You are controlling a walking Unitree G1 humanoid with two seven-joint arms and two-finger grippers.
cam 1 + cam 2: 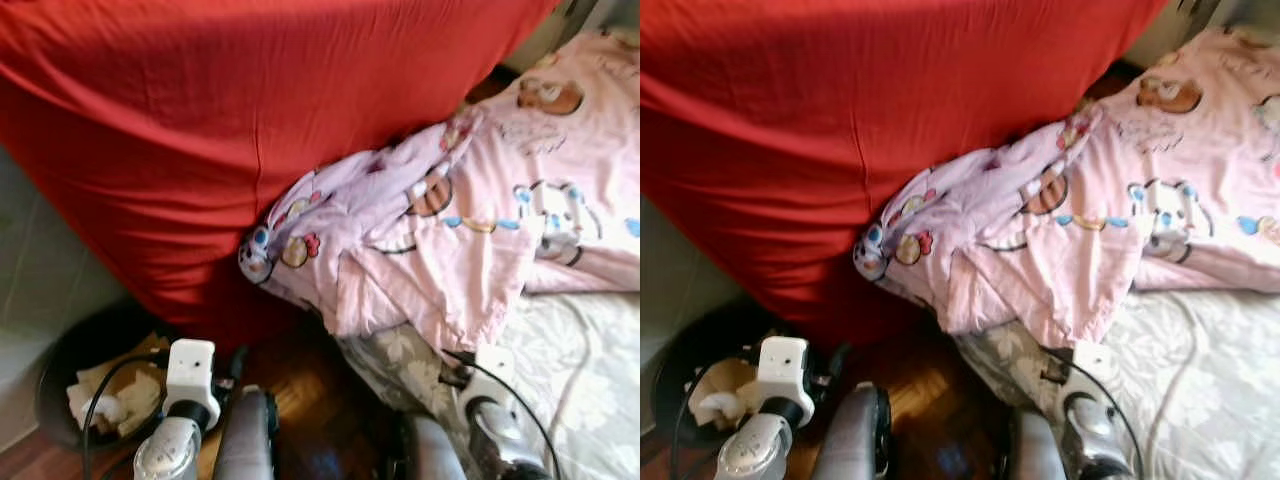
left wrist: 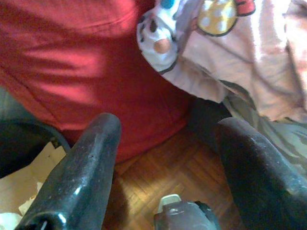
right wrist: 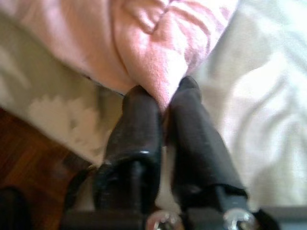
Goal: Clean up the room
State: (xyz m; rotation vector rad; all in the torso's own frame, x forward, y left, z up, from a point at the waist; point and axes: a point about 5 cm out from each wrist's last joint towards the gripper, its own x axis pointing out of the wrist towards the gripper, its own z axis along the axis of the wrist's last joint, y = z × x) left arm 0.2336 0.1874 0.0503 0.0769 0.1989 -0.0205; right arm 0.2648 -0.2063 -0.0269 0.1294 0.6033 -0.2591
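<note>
A pink blanket [image 1: 470,230] printed with cartoon animals lies bunched across a bed, one fold spilling against a big red fabric mass [image 1: 220,130]. My right gripper [image 3: 164,93] is at the blanket's lower corner over the bed edge. Its fingers [image 3: 136,129] are shut with a tip of pink cloth pinched between them. My left gripper [image 2: 170,127] hangs open above the wooden floor [image 2: 168,172], near the foot of the red fabric, with nothing between its fingers [image 2: 86,172].
A white floral sheet [image 1: 580,370] covers the bed under the blanket. A dark round bin [image 1: 90,380] holding crumpled paper and cardboard stands on the floor at the lower left, beside my left arm [image 1: 185,400]. A pale wall rises behind the bin.
</note>
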